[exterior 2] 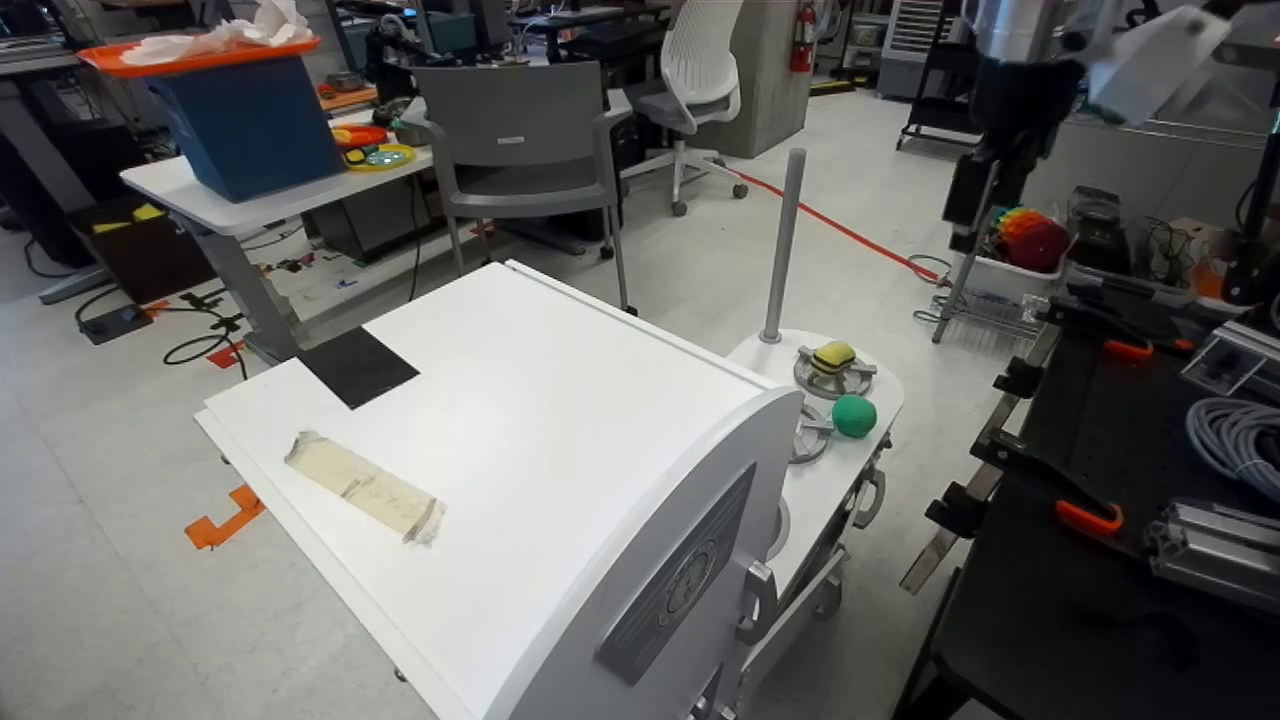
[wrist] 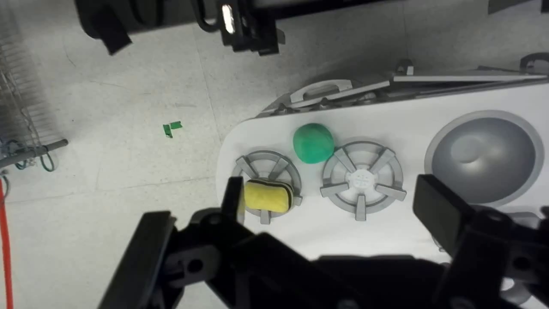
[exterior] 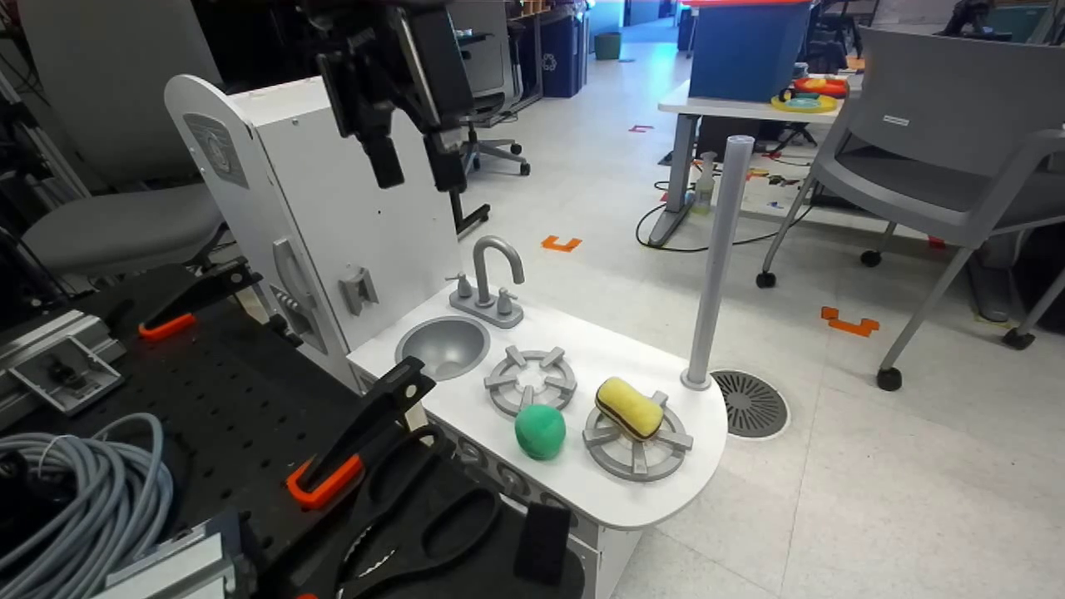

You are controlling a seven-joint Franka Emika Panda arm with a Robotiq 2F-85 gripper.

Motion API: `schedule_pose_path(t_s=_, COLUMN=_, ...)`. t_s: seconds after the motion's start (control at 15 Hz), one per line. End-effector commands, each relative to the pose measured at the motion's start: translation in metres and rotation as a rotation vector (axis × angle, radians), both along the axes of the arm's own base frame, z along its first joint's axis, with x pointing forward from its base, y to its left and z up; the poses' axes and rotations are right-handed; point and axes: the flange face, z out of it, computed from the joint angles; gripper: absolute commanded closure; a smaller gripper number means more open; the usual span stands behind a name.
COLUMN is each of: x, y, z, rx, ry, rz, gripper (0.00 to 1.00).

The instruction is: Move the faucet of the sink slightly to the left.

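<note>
The silver-grey faucet stands upright at the back of the white counter, its arched spout pointing toward the burner side in an exterior view. The round grey sink lies in front of it; it also shows in the wrist view. In the wrist view the faucet is mostly hidden by the right finger. It is hidden behind the white cabinet in an exterior view. My gripper is open and empty, well above the counter. In the wrist view its fingers are wide apart over the burners, the right one overlapping the sink's edge.
A green ball and a yellow sponge on a burner sit on the counter. A tall grey pole rises at its far end. A tall white cabinet stands beside the sink. A black table with clamps and scissors stands in front.
</note>
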Motion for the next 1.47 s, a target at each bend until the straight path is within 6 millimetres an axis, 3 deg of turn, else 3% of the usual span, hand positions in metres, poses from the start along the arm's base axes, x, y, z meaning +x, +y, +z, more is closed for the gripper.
schedule_pose_path(t_s=0.0, x=0.055, y=0.010, z=-0.058, rx=0.031, ry=-0.057, rz=-0.006, gripper=0.00)
schedule_pose_path(t_s=0.4, x=0.124, y=0.045, z=-0.162, rx=0.131, ry=-0.136, rz=0.043, gripper=0.00)
schedule_pose_path(t_s=0.67, x=0.148, y=0.070, z=-0.206, rx=0.148, ry=-0.222, rz=0.197, gripper=0.00)
schedule_pose_path(t_s=1.07, x=0.165, y=0.097, z=-0.244, rx=0.140, ry=-0.319, rz=0.444, gripper=0.00)
schedule_pose_path(t_s=1.4, x=0.178, y=0.118, z=-0.254, rx=0.152, ry=-0.391, rz=0.575, gripper=0.00)
